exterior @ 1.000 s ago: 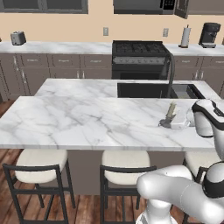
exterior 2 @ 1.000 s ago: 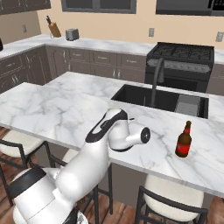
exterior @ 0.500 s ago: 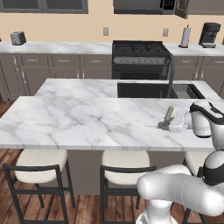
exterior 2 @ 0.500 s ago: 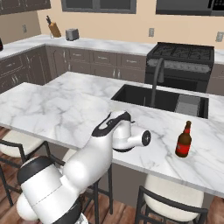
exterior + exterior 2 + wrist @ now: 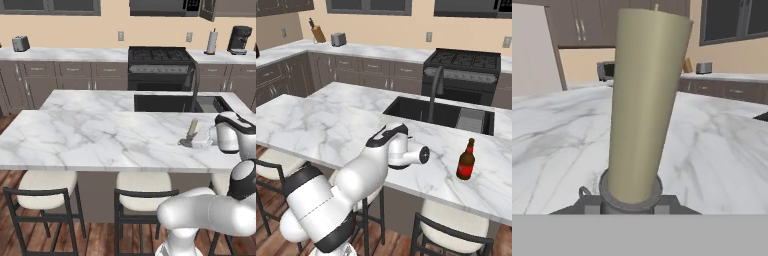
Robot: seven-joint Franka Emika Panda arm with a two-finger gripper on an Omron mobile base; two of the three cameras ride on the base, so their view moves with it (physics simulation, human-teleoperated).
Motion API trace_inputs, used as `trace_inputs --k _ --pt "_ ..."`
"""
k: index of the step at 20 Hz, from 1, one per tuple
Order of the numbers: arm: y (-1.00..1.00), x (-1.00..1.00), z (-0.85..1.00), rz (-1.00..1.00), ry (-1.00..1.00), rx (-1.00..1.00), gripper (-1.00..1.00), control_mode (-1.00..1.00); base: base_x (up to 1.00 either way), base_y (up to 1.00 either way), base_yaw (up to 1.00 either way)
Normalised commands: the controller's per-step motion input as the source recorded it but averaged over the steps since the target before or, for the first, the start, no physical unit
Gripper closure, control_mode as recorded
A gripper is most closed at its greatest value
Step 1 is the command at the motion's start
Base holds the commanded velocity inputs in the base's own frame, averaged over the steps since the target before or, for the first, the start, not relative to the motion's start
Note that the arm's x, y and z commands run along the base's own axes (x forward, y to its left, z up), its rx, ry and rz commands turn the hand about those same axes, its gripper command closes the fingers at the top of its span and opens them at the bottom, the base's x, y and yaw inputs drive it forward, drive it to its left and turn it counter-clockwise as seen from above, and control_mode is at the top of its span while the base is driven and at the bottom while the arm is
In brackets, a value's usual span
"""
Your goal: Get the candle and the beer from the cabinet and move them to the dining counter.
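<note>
Standing upright between the jaws, the candle (image 5: 644,105).

One candle (image 5: 192,129), one beer (image 5: 466,160), three stools (image 5: 47,183).

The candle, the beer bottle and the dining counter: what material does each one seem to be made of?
The candle looks like matte wax, an even pale olive-beige, in a dull grey holder that may be metal. The beer bottle appears to be dark brown glass with a red, probably paper, label. The dining counter looks like polished white marble, judging by its grey veins.
</note>
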Motion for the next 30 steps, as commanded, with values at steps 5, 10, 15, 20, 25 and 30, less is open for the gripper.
trace_inputs --k 5,10,15,20,25,30 --pt "0.0 0.11 -0.27 0.0 0.0 0.0 1.0 -1.0 0.0 0.0 0.0" --pt "0.15 -0.17 -0.13 0.0 -0.08 -0.06 1.0 -1.0 0.0 0.0 0.0" --pt "0.23 -0.19 0.0 0.0 -0.14 -0.05 1.0 -1.0 0.0 0.0 0.0" --pt "0.31 -0.09 -0.06 0.0 -0.03 -0.06 -1.0 -1.0 0.0 0.0 0.0" --pt "0.03 0.0 -0.18 0.02 0.0 -0.02 -1.0 -1.0 0.0 0.0 0.0" --pt "0.0 0.0 -0.09 0.03 0.0 0.0 -1.0 -1.0 0.0 0.0 0.0"
